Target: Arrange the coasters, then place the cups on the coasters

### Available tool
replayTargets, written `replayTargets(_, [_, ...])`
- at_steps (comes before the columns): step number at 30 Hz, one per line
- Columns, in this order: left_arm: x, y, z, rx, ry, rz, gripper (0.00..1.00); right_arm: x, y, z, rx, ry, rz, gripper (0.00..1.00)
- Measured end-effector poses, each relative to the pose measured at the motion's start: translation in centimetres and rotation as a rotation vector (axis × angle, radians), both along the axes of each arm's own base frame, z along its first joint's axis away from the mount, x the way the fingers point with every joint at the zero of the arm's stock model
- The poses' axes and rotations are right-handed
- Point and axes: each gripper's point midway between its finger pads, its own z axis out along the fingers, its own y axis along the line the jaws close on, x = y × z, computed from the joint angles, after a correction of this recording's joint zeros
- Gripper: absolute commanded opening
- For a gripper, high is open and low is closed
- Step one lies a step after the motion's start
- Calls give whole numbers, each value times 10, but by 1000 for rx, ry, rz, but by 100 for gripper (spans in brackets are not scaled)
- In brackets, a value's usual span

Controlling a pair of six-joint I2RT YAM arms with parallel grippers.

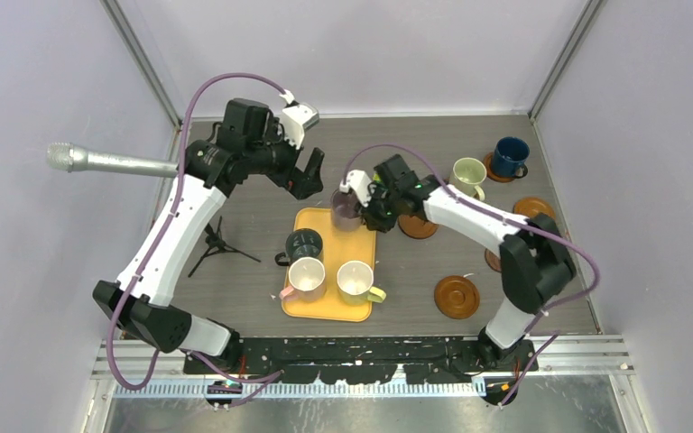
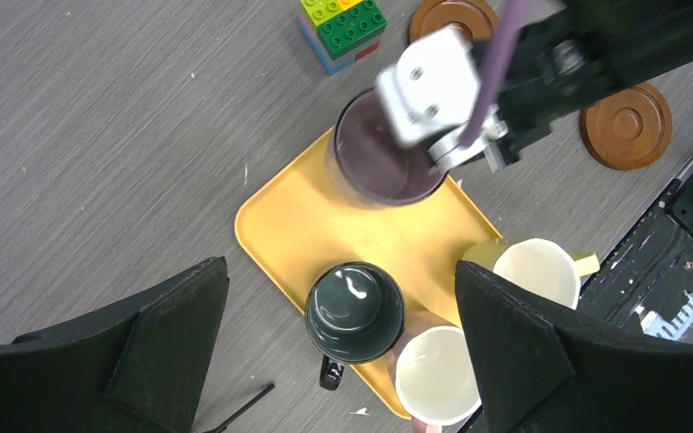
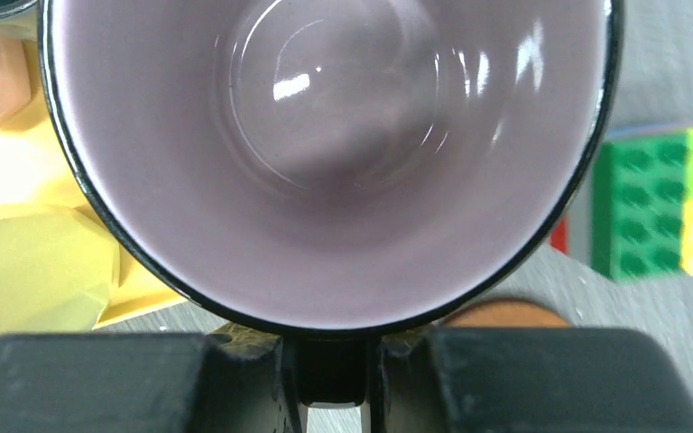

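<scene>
Right gripper (image 3: 332, 383) is clamped on the mauve mug (image 3: 325, 162) at the yellow tray's (image 1: 325, 311) far corner, and the left gripper (image 1: 308, 180) is spread wide. Next I'd guess it lifts the mug onto a bare coaster (image 1: 457, 296).

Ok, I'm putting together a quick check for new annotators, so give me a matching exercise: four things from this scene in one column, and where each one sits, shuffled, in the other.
Things:
1. mauve mug
2. navy blue mug
3. dark green mug
4. multicoloured cube

Places:
A. on a coaster, far right of the table
B. on bare table, off the tray
C. on the tray, beside the pink-cream mug
D. at the tray's far edge, handle between the fingers of the right gripper

Pairs: 1-D, 2-A, 3-C, 4-B.
</scene>
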Motion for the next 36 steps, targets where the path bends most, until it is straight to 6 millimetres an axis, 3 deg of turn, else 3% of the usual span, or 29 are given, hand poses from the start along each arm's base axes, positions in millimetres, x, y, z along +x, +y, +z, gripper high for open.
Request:
replayTargets(5, [3,0,-1,2,-2,4,99,6,-36,46,75,-67,-134,0])
replayTargets(9, [7,-1,-5,8,3,9,99,6,-76,60,86,-87,-246,1])
replayTargets(14, [14,-3,-11,12,12,20,99,0,-131,43,25,-51,-403,1])
replayTargets(18, [17,-5,-16,14,31,28,99,-6,-159,21,-28,-5,-493,1])
replayTargets(26, [22,-4,-19,22,38,44,99,-11,-174,-3,-67,14,-552,0])
replayTargets(36, [25,0,-21,40,30,67,100,5,-175,-24,-71,10,-625,0])
